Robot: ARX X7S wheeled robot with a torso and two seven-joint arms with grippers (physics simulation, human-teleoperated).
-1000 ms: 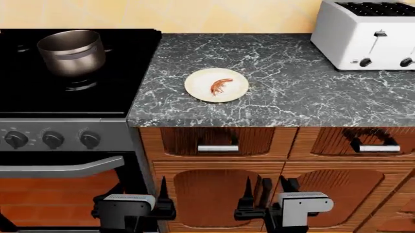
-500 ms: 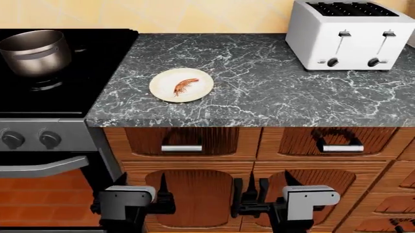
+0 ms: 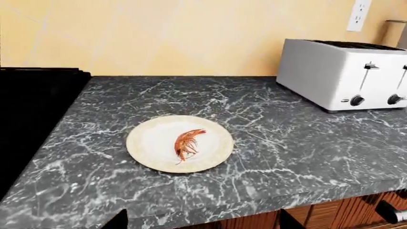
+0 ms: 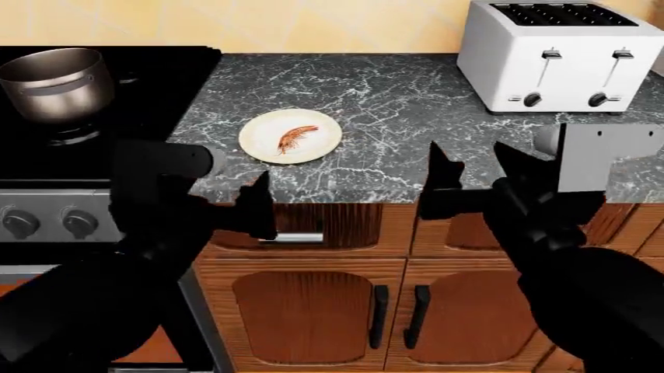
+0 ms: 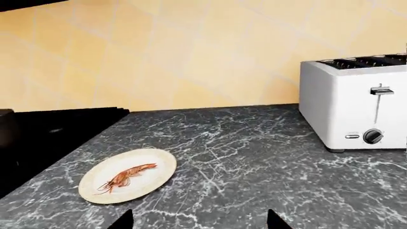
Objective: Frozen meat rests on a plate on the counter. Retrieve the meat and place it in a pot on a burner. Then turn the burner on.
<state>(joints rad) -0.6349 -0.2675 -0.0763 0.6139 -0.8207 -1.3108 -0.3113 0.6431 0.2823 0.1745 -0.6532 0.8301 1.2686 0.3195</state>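
the small reddish-orange shrimp-like piece of frozen meat [image 4: 297,138] lies near the middle of the round cream-white dinner plate with a pale yellowish rim [image 4: 323,143], its thin feelers resting on the plate's face. the plate sits flat on the dark grey marble-look counter with white veins [image 4: 415,109], nearer the counter's front edge than the yellow back wall, and closer to the black stovetop [image 4: 104,148] than to the white four-slot toaster [image 4: 555,54], which stands well apart from the plate at the back of the counter.

away from the plate, past the counter's stovetop-side edge, the cylindrical brushed-steel pot [image 4: 54,82] stands upright over a round burner [image 4: 71,137], of which only a silvery sliver shows under the pot's base. round dark knobs [image 4: 21,224] line the stove's front panel below.

both arms are raised in front of the wooden cabinet fronts [image 4: 311,303], short of the plate. the left gripper [image 4: 230,200] hangs just off the counter's front edge below the plate, its jaws spread apart and holding nothing. the right gripper [image 4: 472,167] is over the front of the counter between plate and toaster, fingers likewise parted and empty.
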